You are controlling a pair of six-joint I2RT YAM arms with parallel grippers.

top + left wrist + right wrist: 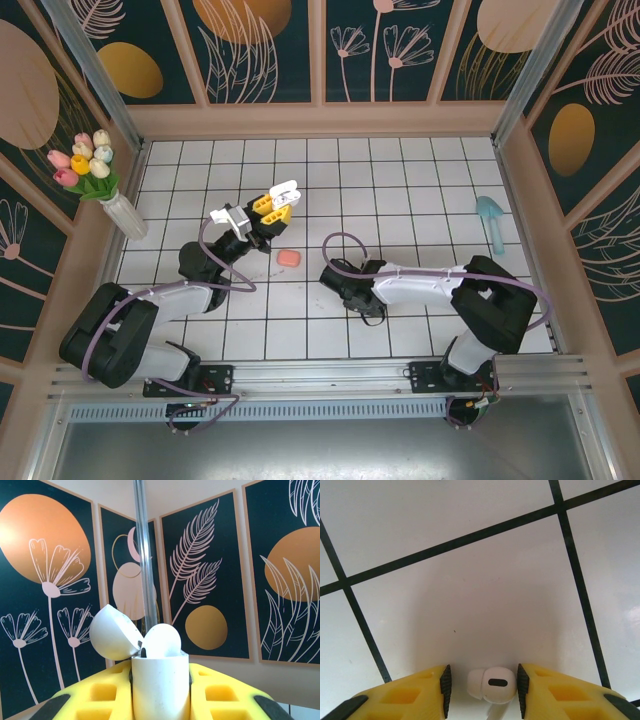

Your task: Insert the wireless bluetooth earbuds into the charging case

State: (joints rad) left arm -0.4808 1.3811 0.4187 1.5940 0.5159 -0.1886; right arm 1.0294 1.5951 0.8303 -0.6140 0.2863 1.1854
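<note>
Down on the white tile | my right gripper spread, pads flanking a white earbud, ready to pinch | my left gripper clamps the charging case aloft, lid open to receive it.

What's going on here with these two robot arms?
The left gripper holds a white charging case up in the air, lid flipped open. The right gripper is down at the tiled table with its jaws on either side of a white earbud, not yet gripping it. A small pink item lies between the arms.
</note>
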